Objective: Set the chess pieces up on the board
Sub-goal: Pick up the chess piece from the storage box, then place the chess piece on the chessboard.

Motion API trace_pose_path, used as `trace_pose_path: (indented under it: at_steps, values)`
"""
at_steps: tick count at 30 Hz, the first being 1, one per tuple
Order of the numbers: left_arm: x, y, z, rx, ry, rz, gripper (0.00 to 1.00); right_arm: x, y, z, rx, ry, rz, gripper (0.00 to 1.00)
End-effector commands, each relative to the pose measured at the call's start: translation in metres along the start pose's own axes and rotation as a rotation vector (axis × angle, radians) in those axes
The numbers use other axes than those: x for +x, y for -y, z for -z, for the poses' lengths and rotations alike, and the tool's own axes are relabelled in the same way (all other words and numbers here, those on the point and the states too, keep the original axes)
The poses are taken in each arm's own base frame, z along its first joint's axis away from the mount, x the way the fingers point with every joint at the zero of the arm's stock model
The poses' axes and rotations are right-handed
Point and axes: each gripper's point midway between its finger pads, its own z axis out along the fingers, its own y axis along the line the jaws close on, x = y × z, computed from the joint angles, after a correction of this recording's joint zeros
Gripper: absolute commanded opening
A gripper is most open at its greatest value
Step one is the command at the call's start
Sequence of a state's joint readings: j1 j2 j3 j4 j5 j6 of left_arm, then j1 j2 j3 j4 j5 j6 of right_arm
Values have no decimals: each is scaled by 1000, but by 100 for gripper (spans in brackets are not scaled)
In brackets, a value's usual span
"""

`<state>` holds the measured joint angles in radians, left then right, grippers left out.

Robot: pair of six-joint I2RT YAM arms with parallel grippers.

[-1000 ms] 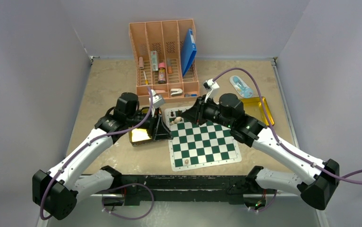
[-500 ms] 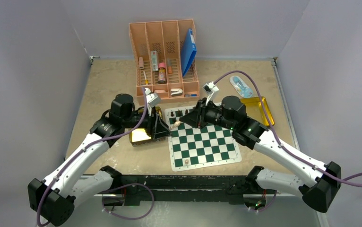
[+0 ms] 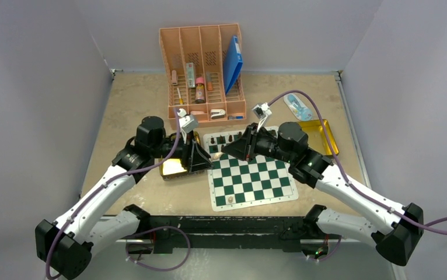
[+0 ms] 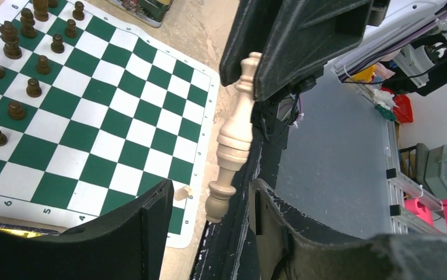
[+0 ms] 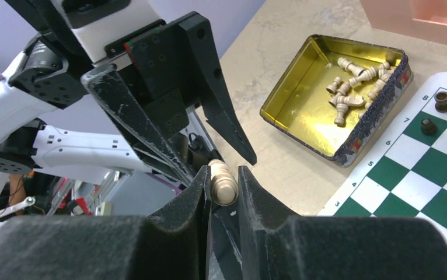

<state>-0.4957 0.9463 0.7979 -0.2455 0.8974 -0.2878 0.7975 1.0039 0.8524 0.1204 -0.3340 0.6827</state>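
The tabletop (image 3: 133,99) carries the board (image 3: 250,175), which lies flat. Dark chess pieces (image 4: 34,87) stand in its far rows, and one small pale man (image 3: 231,199) sits alone by the near edge. Left of the board is a gold tin (image 5: 303,116) with more pale men (image 5: 349,81) lying loose inside.

Over the board's left edge the two tools meet. The right tool (image 5: 223,170) is pinching the top end of two pale pieces stuck together base to base, which slant down in mid-air. The left tool (image 4: 209,186) is spread, with a finger on either side of the lower piece's head and a gap showing on both sides.

The pieces look like turned wood — light, stiff and smooth, unlikely to break. Being round, they could easily swivel or slip in a two-point pinch. Held only by one head, the joined pair acts as a lever. The safer hold is probably across the narrow stem just above the base — that would leave the foot free to land flat on a square once the two are apart.
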Motion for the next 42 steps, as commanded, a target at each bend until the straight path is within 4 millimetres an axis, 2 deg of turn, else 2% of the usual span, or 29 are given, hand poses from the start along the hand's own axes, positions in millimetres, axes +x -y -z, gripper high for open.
trace_pose_path:
  at_steps: [1, 3, 6, 9, 12, 15, 17, 20, 21, 27, 32, 34, 38, 42]
  values:
    - [-3, 0, -3, 27, 11, -9, 49, -13, -18, 5, -73, 52, 4, 9]
    - [-2, 1, -4, 43, 2, -5, 40, -12, -19, 5, -80, 50, 4, 9]
    - [-4, -1, -3, 23, 6, -14, 12, -12, -19, 7, -73, 49, 0, 9]
    - [-7, -7, 1, -46, 12, -19, 0, -14, -12, 10, -24, 69, -19, 8]
    - [-10, -8, 7, -91, 29, -32, 0, -12, -7, 14, 5, 66, -29, 9]
    - [-11, -20, 13, -190, 46, -23, 0, -11, -1, 20, 42, 83, -32, 9]
    - [-8, -39, 20, -315, 55, 8, 0, -12, 12, 24, 108, 115, -40, 9]
    - [-2, -77, 40, -575, 72, 79, 0, -4, 45, 31, 279, 110, -62, 9]
    - [-1, -83, 45, -623, 65, 86, 0, -3, 54, 34, 326, 117, -64, 9]
    - [-13, -81, 61, -683, 105, 23, 0, 28, 83, 44, 438, 65, -121, 9]
    - [-15, -79, 64, -690, 100, 7, 0, 63, 109, 56, 549, 13, -203, 7]
    - [-16, -76, 64, -676, 86, -5, 0, 74, 113, 59, 572, 5, -229, 5]
    - [-9, -76, 69, -689, 95, -16, 0, 90, 107, 62, 621, 21, -252, 3]
    - [-10, -69, 71, -673, 112, -30, 0, 131, 91, 53, 708, -66, -240, 4]
